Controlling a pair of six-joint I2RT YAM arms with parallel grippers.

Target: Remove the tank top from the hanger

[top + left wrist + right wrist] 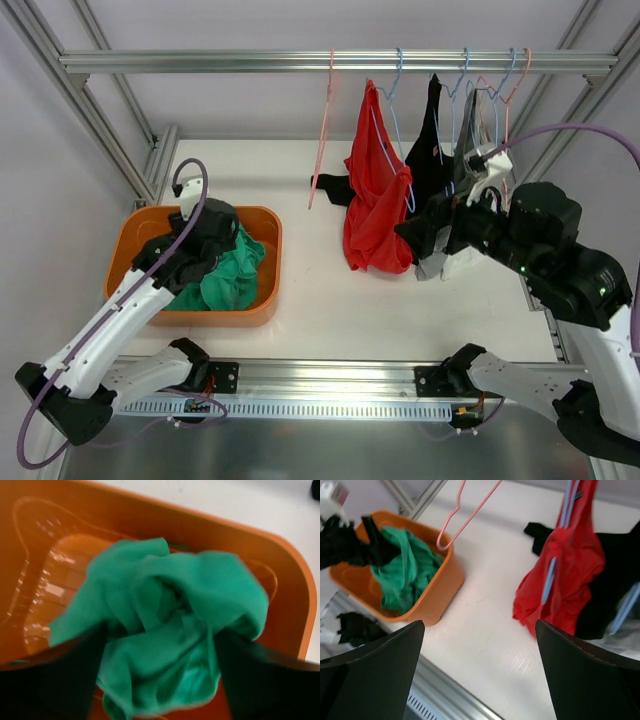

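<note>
Left end effector (pixel 160 632) open, green top (pixel 165 595) bunched between its fingers (pixel 60 680) (right end effector (pixel 480 625) wide open too)

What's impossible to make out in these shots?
Top view: fingertips of the left gripper, hidden under its own wrist.
Left wrist view: lower edge of the green top, behind the fingers and cut off below; blurred.
Right wrist view: hook of the blue hanger, above the frame; black top, cut off at right.
</note>
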